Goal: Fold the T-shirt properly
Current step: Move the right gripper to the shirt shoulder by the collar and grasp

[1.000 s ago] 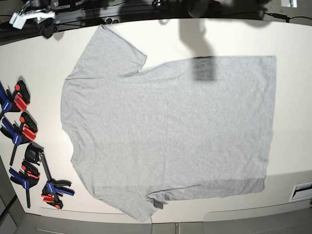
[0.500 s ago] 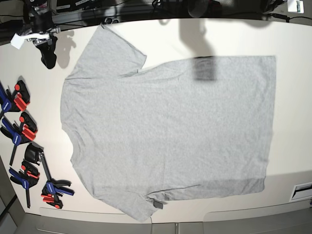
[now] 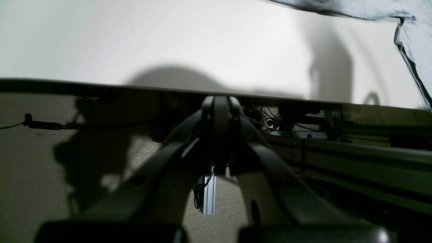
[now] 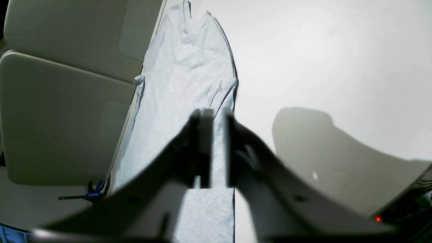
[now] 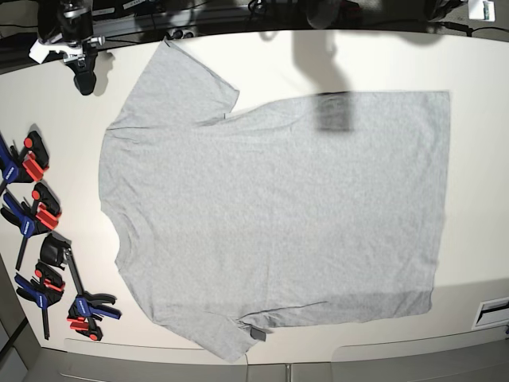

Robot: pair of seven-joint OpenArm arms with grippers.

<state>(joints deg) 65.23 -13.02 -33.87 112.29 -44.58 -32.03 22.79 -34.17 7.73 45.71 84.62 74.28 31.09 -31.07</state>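
Right gripper (image 5: 83,79) shifted toward T-shirt (image 5: 270,215), slightly parted

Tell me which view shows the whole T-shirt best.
The base view: the T-shirt lies spread flat on the table, both sleeves and the hem visible. The right wrist view shows only a foreshortened strip of it beyond the right gripper; the left wrist view catches just an edge in its top right corner.

White tabletop (image 5: 262,56): T-shirt (image 5: 270,215) spread flat, plain side up; red-blue clamps (image 5: 40,247) along left edge.
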